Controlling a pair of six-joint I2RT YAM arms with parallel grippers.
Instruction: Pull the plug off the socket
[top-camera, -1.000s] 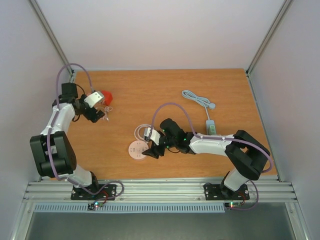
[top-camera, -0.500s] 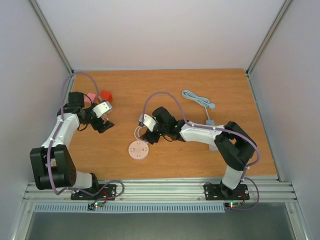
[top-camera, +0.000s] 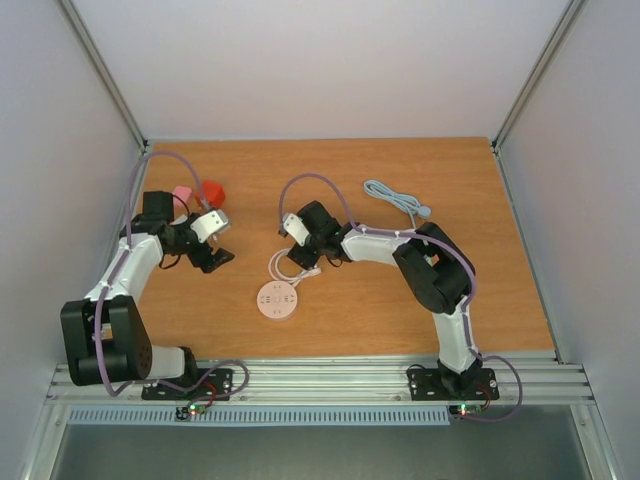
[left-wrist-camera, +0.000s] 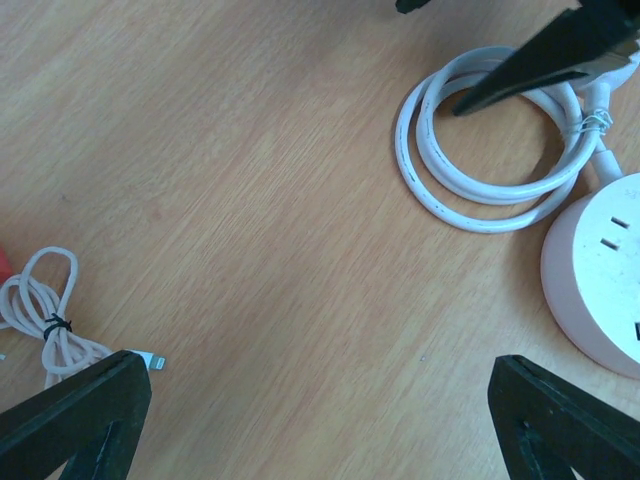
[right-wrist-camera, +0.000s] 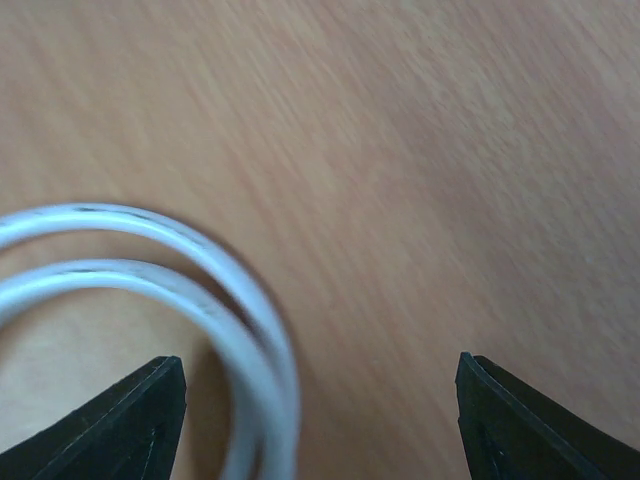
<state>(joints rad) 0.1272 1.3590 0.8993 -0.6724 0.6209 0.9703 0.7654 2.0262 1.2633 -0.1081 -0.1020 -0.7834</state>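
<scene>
Red block (top-camera: 212, 190) & pink piece (top-camera: 182, 193) sit back-left on surface (top-camera: 490, 300). Small tied white lead (left-wrist-camera: 45, 320) lies nr them. L pincer (left-wrist-camera: 318, 370) hovers just right of it, fingers wide apart, holding nothing. Socket (top-camera: 277, 300), round & pale, lies flat nr centre-front betw the 2 arms, w/ its cord (right-wrist-camera: 272, 345) coiled just behind. R pincer (right-wrist-camera: 320, 365) low over coil, fingers apart, not clamped. Grey cable (top-camera: 395, 200) further right, well apart. Plug: can't tell.

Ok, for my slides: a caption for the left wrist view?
Open left gripper above the wooden table, small tied cable at left, round socket and coiled cord at right.
</scene>
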